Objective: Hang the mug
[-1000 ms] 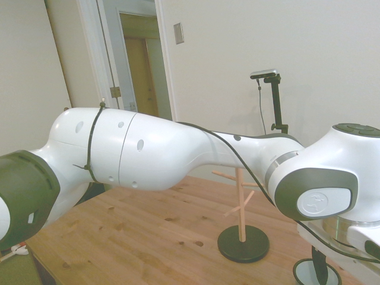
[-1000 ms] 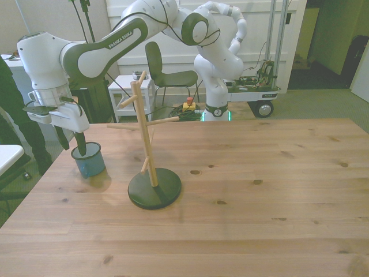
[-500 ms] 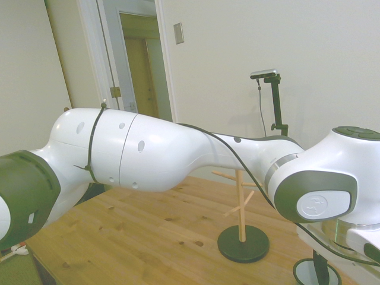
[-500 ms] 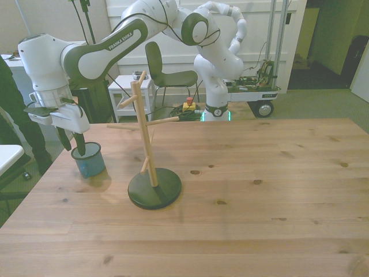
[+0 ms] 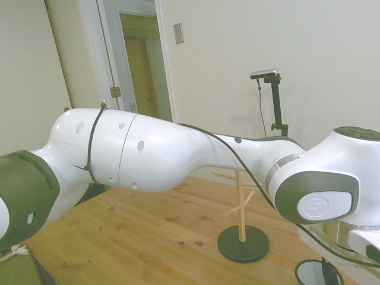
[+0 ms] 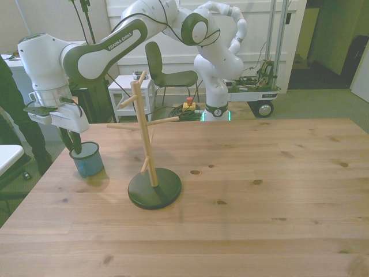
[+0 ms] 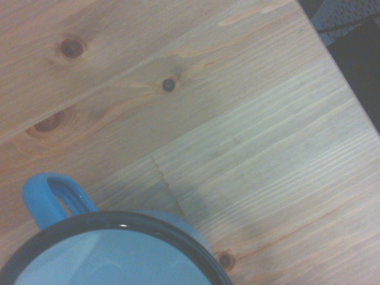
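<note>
Table: a big wooden table (image 6: 259, 190) made of light boards with dark knots.
Mug: a small light-blue mug (image 6: 87, 161) with a dark rim. It seems to stand upright on the table, close to the edge at the front view's left, nearer the far corner.
Mug handle: it shows in the wrist view, a blue loop on the mug's side.
Peg tree: a wooden peg tree (image 6: 146, 133) on a round black base (image 6: 154, 188). It stands on the table near the mug, more toward the middle.
</note>
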`<state>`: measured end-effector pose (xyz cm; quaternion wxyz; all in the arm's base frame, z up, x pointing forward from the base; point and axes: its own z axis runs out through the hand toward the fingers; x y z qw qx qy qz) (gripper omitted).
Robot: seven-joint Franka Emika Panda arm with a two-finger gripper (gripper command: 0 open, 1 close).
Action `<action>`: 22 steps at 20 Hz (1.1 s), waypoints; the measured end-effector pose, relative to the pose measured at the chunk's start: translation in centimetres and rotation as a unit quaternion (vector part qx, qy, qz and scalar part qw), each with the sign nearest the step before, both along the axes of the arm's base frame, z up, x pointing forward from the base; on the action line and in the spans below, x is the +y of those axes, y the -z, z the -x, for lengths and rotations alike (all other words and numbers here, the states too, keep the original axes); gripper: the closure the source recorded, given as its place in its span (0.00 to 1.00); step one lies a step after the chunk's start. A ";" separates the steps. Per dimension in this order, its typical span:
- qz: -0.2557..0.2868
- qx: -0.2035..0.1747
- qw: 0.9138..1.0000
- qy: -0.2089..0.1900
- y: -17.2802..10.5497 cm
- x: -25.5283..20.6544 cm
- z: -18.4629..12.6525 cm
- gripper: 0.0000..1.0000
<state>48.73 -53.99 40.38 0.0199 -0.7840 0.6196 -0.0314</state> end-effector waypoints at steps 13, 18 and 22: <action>0.000 0.000 1.000 0.000 0.0 0.0 0.0 1.00; 0.001 0.001 1.000 -0.004 0.0 0.3 -0.4 1.00; 0.002 -0.001 1.000 -0.006 -0.3 0.5 -0.5 1.00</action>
